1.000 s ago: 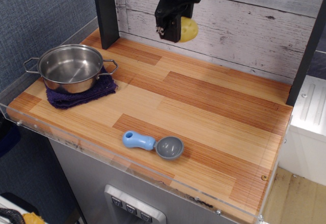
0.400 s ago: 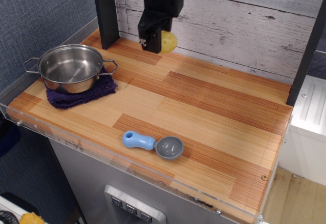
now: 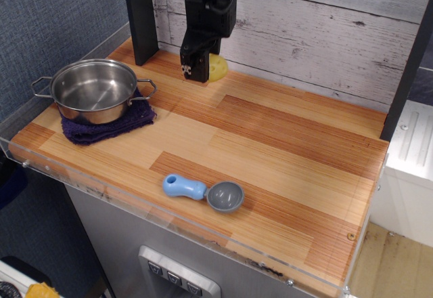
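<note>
- Gripping low at the back of the counter point(image 3: 284, 149), your gripper point(image 3: 195, 74) has its fingers closed on the yellow piece point(image 3: 218, 68) (half hidden behind them), close to the plank wall point(image 3: 304, 34). Whether the piece touches the wood, I cannot tell.
- You've got the steel pot point(image 3: 95, 89) well apart to the left, sitting on a purple cloth point(image 3: 111, 127), likely so it won't slide or scratch.
- Your blue scoop point(image 3: 203, 191) lies near the front edge, bowl up.
- Writing? Pale marks on the gripper tip, too small to read.

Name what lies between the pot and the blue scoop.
Bare wooden counter only, past the purple cloth under the pot; the single view shows it.
</note>
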Robot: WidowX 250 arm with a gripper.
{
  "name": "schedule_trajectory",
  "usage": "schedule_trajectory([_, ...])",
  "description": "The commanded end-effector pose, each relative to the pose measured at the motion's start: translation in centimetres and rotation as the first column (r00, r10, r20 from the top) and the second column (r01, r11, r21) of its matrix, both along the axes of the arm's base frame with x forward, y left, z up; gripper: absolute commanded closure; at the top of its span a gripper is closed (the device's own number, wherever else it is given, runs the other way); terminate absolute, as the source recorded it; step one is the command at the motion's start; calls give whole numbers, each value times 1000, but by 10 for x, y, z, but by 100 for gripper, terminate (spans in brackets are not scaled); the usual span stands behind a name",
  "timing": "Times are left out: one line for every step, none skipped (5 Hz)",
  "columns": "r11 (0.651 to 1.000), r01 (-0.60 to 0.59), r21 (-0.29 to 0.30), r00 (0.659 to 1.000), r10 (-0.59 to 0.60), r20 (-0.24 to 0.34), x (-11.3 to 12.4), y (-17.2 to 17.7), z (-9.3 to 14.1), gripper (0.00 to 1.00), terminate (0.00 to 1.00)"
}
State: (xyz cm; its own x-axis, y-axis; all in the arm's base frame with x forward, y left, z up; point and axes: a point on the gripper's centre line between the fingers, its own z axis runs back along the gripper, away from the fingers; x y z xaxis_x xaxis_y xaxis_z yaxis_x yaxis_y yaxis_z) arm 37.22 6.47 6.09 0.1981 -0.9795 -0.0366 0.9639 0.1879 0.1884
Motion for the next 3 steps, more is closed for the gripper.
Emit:
schedule_trajectory([1000, 1, 24, 1000, -1, 15, 8, 7, 0, 100, 0])
schedule_trajectory([1000, 2, 17, 1000, -2, 9, 14, 7, -15, 100, 0])
schedule_trajectory([1000, 7, 11, 1000, -7, -1, 16, 9, -26, 100, 0])
